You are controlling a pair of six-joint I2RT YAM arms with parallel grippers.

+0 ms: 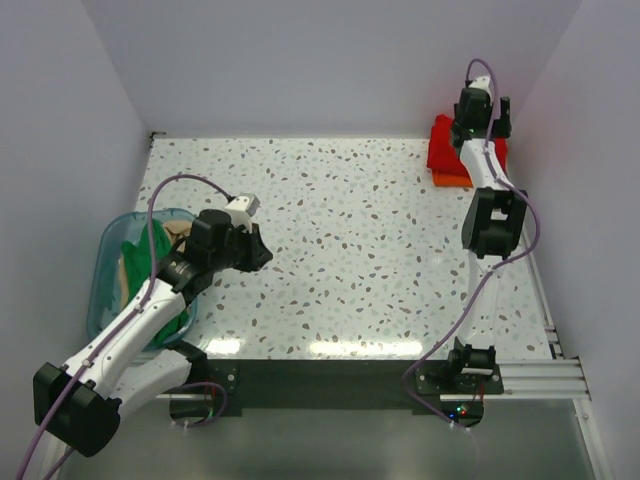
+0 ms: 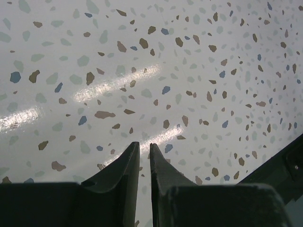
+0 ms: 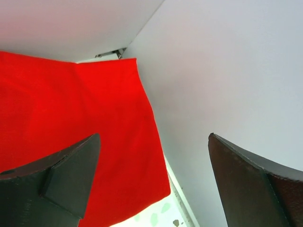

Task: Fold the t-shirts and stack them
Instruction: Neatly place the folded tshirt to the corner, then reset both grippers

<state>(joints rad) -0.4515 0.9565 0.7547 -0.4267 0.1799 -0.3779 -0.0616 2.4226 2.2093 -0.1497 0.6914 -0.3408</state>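
Two-high, lying in the far right corner of the glossy white speckled table (image 1: 380,250): bright red folded cloth t-shirt (image 1: 440,140) over a folded orange t-shirt (image 1: 450,181). Hovering just above with the right gripper (image 3: 154,137) released wide, grasping nothing. Hanging the left gripper (image 2: 144,146) nearly clenched, empty, near the clear bluish plastic tub (image 1: 105,260) holding a green shirt (image 1: 132,256) and a tan shirt (image 1: 122,285). Possibly snagging the red fold when lifting away, or knocking the close wall. Reflecting light streaks off that table, boxed by plain pale walls (image 1: 300,60).

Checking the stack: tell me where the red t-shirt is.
Top view: the red t-shirt lies atop the orange t-shirt in the table's far right corner, under the right gripper.
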